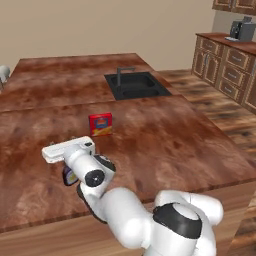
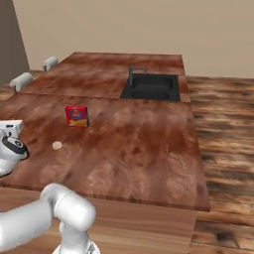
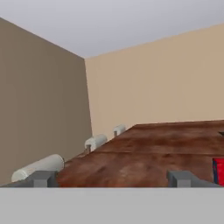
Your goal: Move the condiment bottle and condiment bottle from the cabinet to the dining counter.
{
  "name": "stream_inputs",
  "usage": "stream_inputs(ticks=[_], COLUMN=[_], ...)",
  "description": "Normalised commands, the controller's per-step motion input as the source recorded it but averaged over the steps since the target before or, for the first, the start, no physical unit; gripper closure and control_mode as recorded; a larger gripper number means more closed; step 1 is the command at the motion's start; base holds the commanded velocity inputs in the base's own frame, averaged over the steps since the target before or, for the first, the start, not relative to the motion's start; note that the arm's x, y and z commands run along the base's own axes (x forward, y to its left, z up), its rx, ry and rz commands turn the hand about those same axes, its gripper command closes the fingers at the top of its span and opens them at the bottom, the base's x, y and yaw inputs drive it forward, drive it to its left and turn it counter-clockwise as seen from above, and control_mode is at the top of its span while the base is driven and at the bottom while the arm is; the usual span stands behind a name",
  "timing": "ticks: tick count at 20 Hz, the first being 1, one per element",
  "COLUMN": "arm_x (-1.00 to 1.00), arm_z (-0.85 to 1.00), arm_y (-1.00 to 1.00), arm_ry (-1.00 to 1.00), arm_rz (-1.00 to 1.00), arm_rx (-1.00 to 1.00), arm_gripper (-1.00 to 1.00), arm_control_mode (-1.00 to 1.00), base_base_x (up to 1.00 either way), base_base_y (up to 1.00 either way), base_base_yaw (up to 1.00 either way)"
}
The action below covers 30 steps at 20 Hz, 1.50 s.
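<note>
Gripper (image 3: 111,178) is hanging wide open with nothing in it, low over the near-left of the surface (image 1: 165,145), since what I'm guessing is the condiment bottle (image 1: 69,176) is lying just beneath, mostly hidden by the wrist.

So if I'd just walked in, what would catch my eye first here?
Probably the huge reddish-brown wooden dining counter, with a black sink sunk into its far side. A small red box stands alone near the middle, bright against the wood. Closest to you, the robot's white arm leans over the near edge, its gripper open and holding nothing.
</note>
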Motion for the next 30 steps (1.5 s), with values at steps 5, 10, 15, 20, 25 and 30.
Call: stream_inputs(ticks=[5, 10, 15, 20, 25, 30], arm_x=[-0.49, -0.29, -0.03, 0.00, -0.02, -0.15], arm_z=[1.00, 1.00, 1.00, 0.68, 0.24, 0.00], arm_y=[-0.11, -0.37, -0.74, -1.00, -1.00, -1.00], arm_ry=[0.00, 0.00, 0.00, 0.00, 0.03, 0.11], arm_rz=[0.00, 0.00, -0.04, -0.08, -0.19, -0.26], arm_rx=[0.00, 0.00, 0.00, 0.00, 0.00, 0.00], arm_gripper=[-1.00, -1.00, -1.00, -1.00, -1.00, -1.00], arm_control_mode=[-1.00, -1.00, -1.00, -1.00, -1.00, -1.00], base_base_x=[0.00, 0.00, 0.00, 0.00, 0.00, 0.00], base_base_y=[0.00, 0.00, 0.00, 0.00, 0.00, 0.00], base_base_yaw=[0.00, 0.00, 0.00, 0.00, 0.00, 0.00])
